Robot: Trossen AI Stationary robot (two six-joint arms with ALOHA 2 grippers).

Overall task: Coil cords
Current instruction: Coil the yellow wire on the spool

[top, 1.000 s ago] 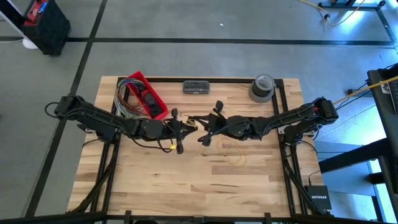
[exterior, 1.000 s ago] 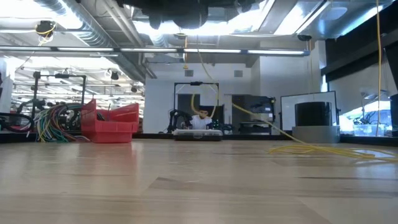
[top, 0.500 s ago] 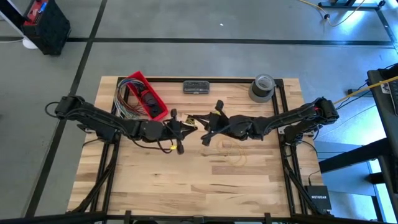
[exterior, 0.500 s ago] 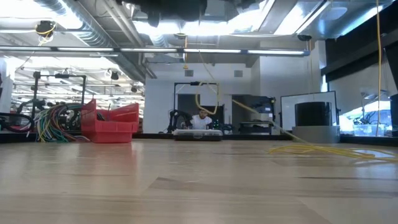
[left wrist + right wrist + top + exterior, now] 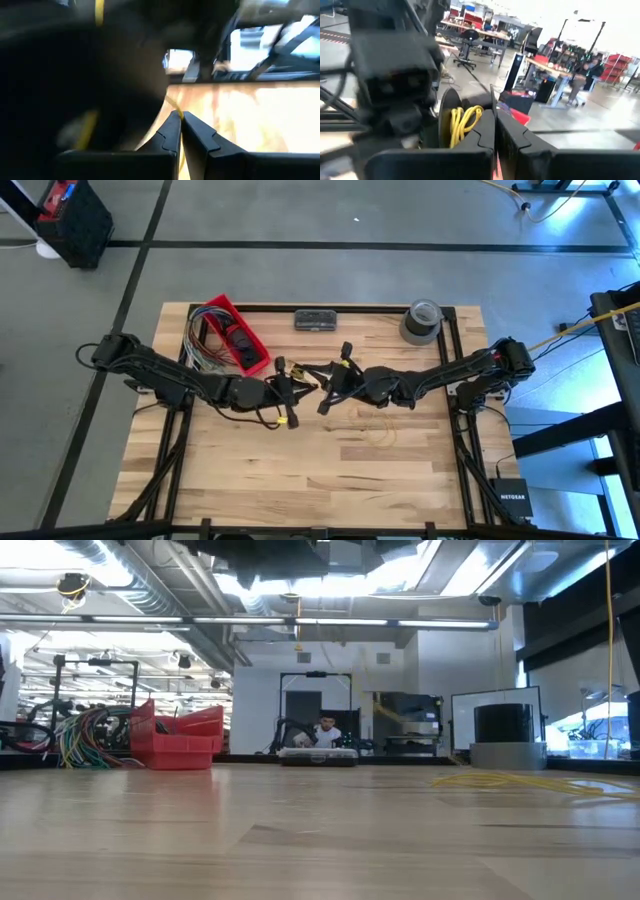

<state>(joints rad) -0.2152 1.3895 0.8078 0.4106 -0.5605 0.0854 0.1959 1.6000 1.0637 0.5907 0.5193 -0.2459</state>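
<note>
The left hand (image 5: 303, 380) hangs over the middle of the desk (image 5: 400, 470), its fingers (image 5: 170, 132) pressed together in the left wrist view with a thin yellow cord (image 5: 173, 105) pinched at their tips. The right hand (image 5: 322, 386) is just beside it, almost tip to tip, and its fingers (image 5: 485, 127) are likewise closed tight in the right wrist view. Whether the right hand grips the cord cannot be told. That view also shows a bundle of yellow cord loops (image 5: 463, 121) just beyond the right fingers, against the dark body of the left arm.

From above, a short bit of the cord (image 5: 310, 369) shows between the two hands. More of it lies in loose, faint loops (image 5: 378, 427) on the bare wood, to the near right of the hands and under the right arm. In the low view these loops (image 5: 520, 781) rest flat on the desk at the right.

Farther out, a red bin (image 5: 238, 335) with a bundle of coloured wires (image 5: 200, 345) sits at the far left of the desk. A dark flat case (image 5: 315, 320) lies at the far edge in the middle. A roll of grey tape (image 5: 421, 321) stands at the far right.
</note>
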